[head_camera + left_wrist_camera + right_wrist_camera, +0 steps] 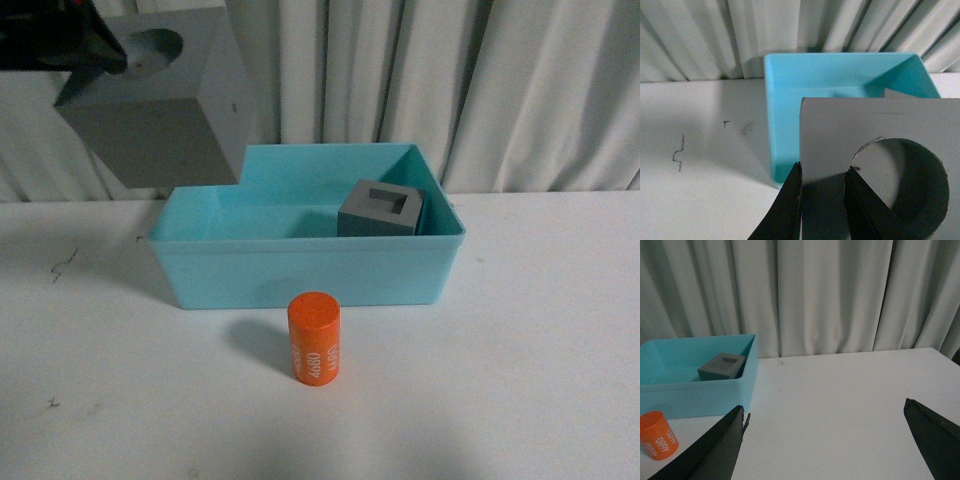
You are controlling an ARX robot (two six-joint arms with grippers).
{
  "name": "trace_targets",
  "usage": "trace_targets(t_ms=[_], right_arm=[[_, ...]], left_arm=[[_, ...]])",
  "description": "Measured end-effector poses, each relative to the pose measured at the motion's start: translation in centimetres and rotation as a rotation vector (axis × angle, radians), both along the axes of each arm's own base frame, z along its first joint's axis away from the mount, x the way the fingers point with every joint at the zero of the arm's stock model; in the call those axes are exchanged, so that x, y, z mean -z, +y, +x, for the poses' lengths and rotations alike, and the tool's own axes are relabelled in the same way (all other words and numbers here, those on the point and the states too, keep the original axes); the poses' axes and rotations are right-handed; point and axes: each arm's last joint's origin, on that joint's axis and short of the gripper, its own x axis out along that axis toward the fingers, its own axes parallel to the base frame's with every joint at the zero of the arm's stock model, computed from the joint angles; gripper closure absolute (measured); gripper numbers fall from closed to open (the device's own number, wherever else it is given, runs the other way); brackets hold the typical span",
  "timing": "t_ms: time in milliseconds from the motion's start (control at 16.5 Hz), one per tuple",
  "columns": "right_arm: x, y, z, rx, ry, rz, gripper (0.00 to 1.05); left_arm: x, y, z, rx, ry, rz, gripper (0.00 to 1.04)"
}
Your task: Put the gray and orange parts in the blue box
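Note:
The gray cube with the round recess (160, 95) hangs high at the upper left, above and left of the blue box (300, 270). My left gripper (824, 172) is shut on one wall of that cube (840, 135), one finger inside the recess and one outside. The gray cube with the square recess (380, 210) lies inside the box at its right end. The orange cylinder (314, 337) with white digits stands upright on the table just in front of the box. My right gripper (825, 412) is open over bare table, right of the box (700, 390) and the cylinder (658, 435).
White curtains (450, 80) hang close behind the box. The white tabletop (540, 380) spreads in front of and beside the box, with small dark marks (63, 265) at the left.

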Motion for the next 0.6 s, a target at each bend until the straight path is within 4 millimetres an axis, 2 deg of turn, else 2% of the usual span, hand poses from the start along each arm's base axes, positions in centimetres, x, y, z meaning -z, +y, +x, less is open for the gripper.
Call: trace_targets(t_ms=[242, 484, 605], right_arm=[[0.0, 0.0, 0.0, 0.000, 0.000, 0.000, 0.06], [0.0, 0.0, 0.0, 0.000, 0.000, 0.000, 0.06], [0.0, 0.0, 0.0, 0.000, 0.000, 0.000, 0.06]], left_arm=[[1.5, -3.7, 6.0, 0.017, -0.013, 0.039, 0.86], [3.6, -5.1, 8.7, 0.034, 0.003, 0.086, 0.86], [5.8, -5.0, 9.9, 0.027, 0.031, 0.134, 0.86]])
